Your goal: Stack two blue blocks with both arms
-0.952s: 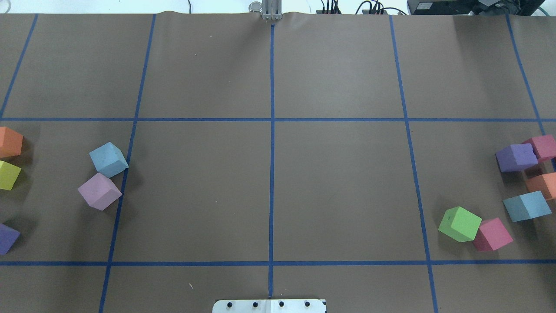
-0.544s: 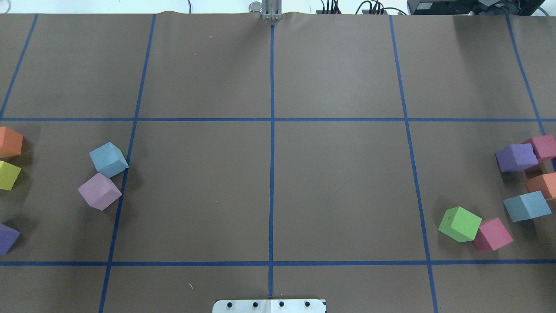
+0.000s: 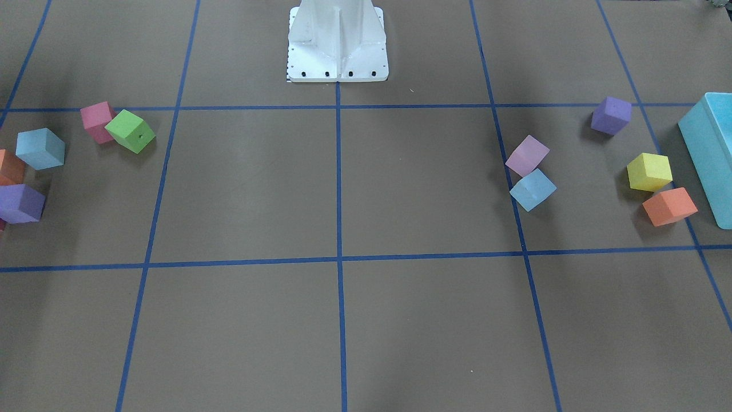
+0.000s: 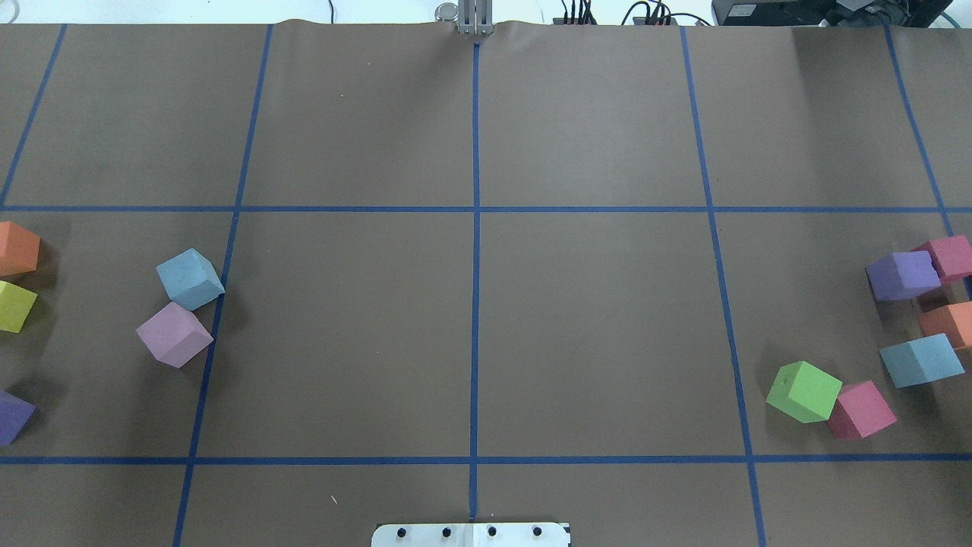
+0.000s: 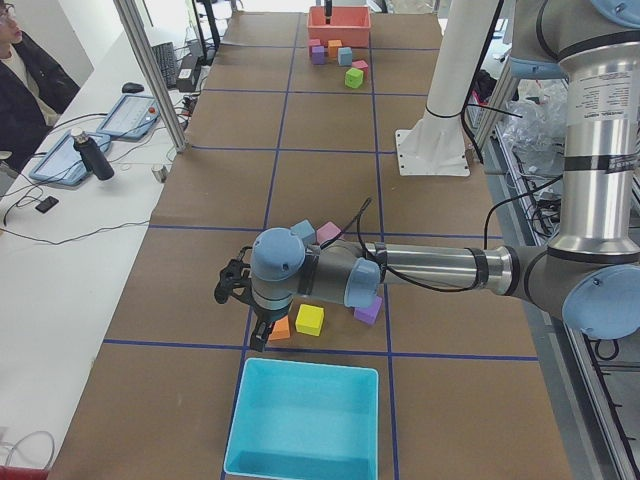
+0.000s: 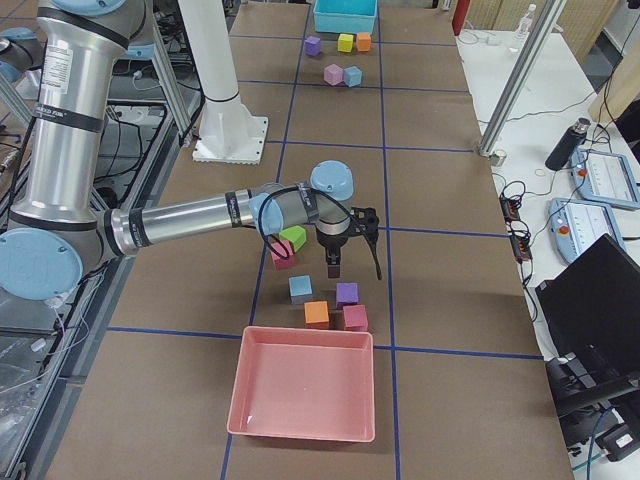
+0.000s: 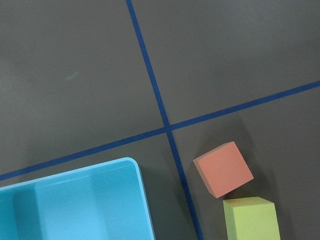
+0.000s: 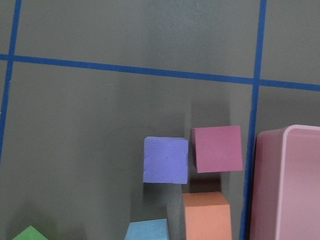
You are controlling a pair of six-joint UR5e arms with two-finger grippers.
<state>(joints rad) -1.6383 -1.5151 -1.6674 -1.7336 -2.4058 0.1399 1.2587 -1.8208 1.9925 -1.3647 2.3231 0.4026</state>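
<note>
One sky-blue block lies on the table's left side, against a pale purple cube; it also shows in the front view. The other blue block lies at the right edge beside an orange cube, and its top shows in the right wrist view. My left gripper hangs above the orange and yellow cubes, away from its blue block. My right gripper hangs above the cluster, just beyond its blue block. My right gripper is open, but I cannot tell whether the left one is open or shut.
A teal box stands at the left end near an orange cube and a yellow cube. A pink tray stands at the right end beside purple, magenta and orange cubes. Green and pink cubes touch.
</note>
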